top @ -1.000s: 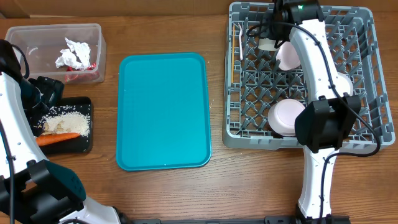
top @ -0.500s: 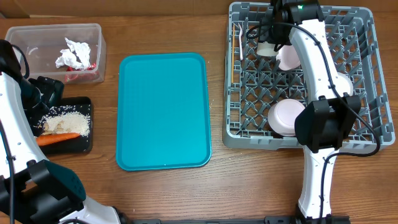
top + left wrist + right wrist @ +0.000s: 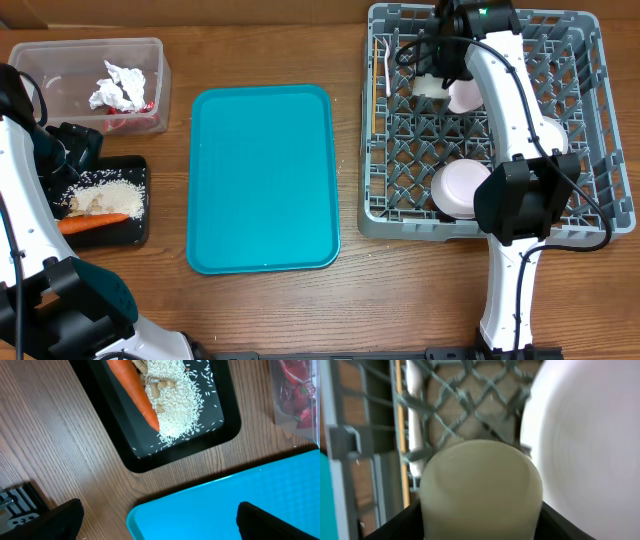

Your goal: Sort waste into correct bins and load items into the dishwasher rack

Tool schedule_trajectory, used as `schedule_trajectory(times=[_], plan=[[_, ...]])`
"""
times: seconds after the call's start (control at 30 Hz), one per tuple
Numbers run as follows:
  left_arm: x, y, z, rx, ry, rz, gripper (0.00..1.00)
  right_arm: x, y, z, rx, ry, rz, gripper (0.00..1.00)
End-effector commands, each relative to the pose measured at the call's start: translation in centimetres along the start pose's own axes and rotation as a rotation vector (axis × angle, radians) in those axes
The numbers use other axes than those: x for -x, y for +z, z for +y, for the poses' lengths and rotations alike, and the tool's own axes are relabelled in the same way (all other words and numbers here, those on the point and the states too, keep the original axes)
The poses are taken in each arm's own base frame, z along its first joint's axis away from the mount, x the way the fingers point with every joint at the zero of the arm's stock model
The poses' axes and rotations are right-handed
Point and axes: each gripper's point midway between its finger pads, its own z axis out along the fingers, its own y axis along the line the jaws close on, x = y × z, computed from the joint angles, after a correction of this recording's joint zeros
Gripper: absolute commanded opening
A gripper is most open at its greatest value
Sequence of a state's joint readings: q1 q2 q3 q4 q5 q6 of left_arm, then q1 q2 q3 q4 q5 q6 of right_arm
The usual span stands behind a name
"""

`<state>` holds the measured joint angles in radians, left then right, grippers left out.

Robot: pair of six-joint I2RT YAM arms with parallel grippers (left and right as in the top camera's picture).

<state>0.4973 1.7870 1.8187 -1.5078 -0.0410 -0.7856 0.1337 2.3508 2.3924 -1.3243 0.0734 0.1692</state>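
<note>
Small white cup (image 3: 480, 485) over grey plastic grid rack (image 3: 592, 100), between right gripper (image 3: 479, 525) fingers, held or loose, cannot tell; left gripper (image 3: 160, 519) spread wide.

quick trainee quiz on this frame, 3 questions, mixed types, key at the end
1. True or false: the carrot lies in the clear tub.
2. The crumpled tissue is in: A) the black tray B) the clear tub C) the rack.
3. Which arm's fingers flank the cup over the rack?

Key: 1 false, it lies in the black tray. 2 B. 3 the right arm's.
</note>
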Motion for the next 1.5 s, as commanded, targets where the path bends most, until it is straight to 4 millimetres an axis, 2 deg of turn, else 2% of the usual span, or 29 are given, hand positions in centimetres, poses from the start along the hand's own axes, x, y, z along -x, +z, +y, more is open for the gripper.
schedule_trajectory(times=[0.0, 0.17, 0.27, 0.37, 0.57, 0.73, 0.87, 0.97, 1.07, 1.17, 1.33, 1.47], plan=[[-0.3, 0.6, -0.1, 0.016, 0.007, 0.013, 1.0, -1.5, 0.8, 0.4, 0.003, 0.004, 0.064, 0.64], [-0.3, 0.6, -0.1, 0.016, 0.007, 0.013, 1.0, -3.1, -0.6, 1.6, 0.084, 0.007, 0.14, 0.74], [-0.3, 0.6, -0.2, 0.016, 0.007, 0.013, 1.0, -3.4, -2.9, 2.2, 0.129, 0.01, 0.148, 0.83], [-0.3, 0.6, -0.2, 0.016, 0.007, 0.013, 1.0, -3.7, -6.2, 2.3, 0.154, 0.019, 0.14, 1.0], [-0.3, 0.6, -0.2, 0.016, 0.007, 0.013, 1.0, -3.6, -14.0, 2.4, 0.213, 0.044, 0.03, 1.0], [-0.3, 0.6, -0.1, 0.016, 0.007, 0.013, 1.0, -4.0, -21.3, 2.2, 0.274, 0.046, -0.116, 1.0], [-0.3, 0.6, -0.2, 0.016, 0.007, 0.013, 1.0, -5.9, -26.4, 2.0, 0.312, 0.032, -0.199, 1.0], [-0.3, 0.6, -0.2, 0.016, 0.008, 0.013, 1.0, -9.0, -28.8, 1.8, 0.323, 0.015, -0.208, 1.0], [-0.3, 0.6, -0.2, 0.016, 0.008, 0.013, 1.0, -13.0, -29.7, 1.3, 0.325, 0.007, -0.171, 1.0], [-0.3, 0.6, -0.2, 0.016, 0.007, 0.013, 1.0, -16.2, -29.6, 0.5, 0.316, 0.021, -0.133, 1.0], [-0.3, 0.6, -0.1, 0.016, 0.007, 0.013, 1.0, -20.8, -27.2, -0.9, 0.277, 0.05, -0.041, 1.0], [-0.3, 0.6, -0.1, 0.016, 0.007, 0.013, 1.0, -24.0, -24.5, -1.6, 0.252, 0.124, 0.05, 1.0]])
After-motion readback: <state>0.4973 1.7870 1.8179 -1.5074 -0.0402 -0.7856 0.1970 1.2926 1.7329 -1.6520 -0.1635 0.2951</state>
